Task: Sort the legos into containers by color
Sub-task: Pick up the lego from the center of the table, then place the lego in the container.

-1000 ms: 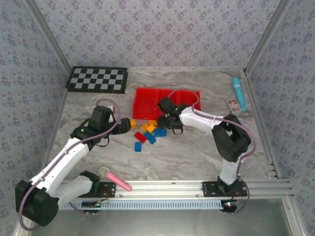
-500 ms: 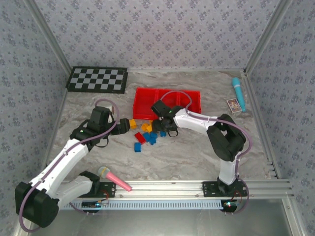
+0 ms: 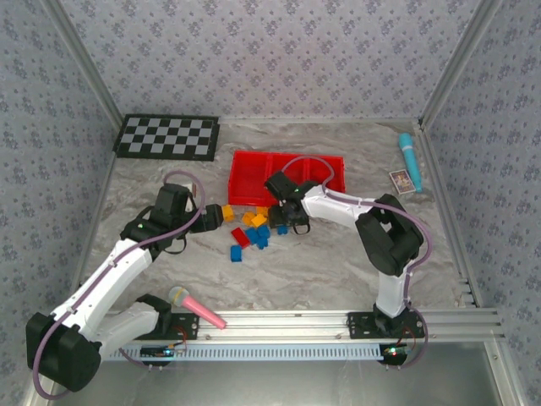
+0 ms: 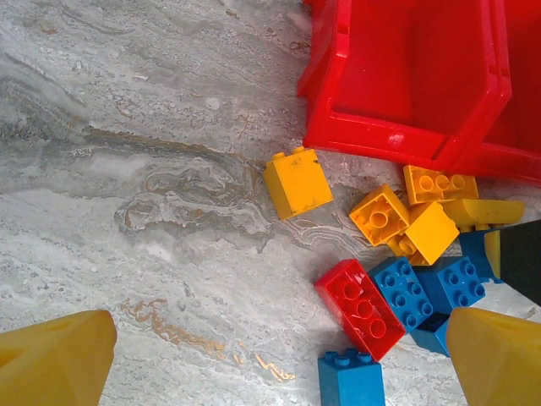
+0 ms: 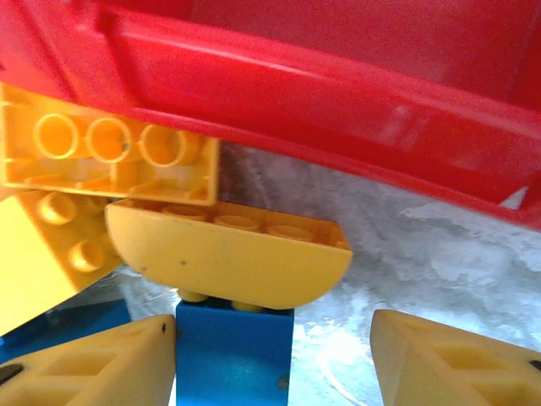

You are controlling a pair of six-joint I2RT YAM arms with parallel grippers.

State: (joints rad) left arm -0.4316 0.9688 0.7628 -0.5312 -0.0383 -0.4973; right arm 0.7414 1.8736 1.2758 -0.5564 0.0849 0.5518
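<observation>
Several legos (image 3: 254, 227) lie heaped on the worktop (image 3: 338, 262) against the tray (image 3: 249, 173). Now the right hand (image 3: 286, 223) is over the pile, jaws narrowing beside a blue brick (image 5: 232, 359) but gripping nothing yet. The left hand (image 3: 211, 215) gapes empty nearby.

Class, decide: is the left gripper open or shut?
Open: the left gripper has its yellow fingers far apart in the left wrist view, gripping nothing.

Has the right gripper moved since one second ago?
Barely. The right gripper is still at the front of the red tray, over the legos.
</observation>
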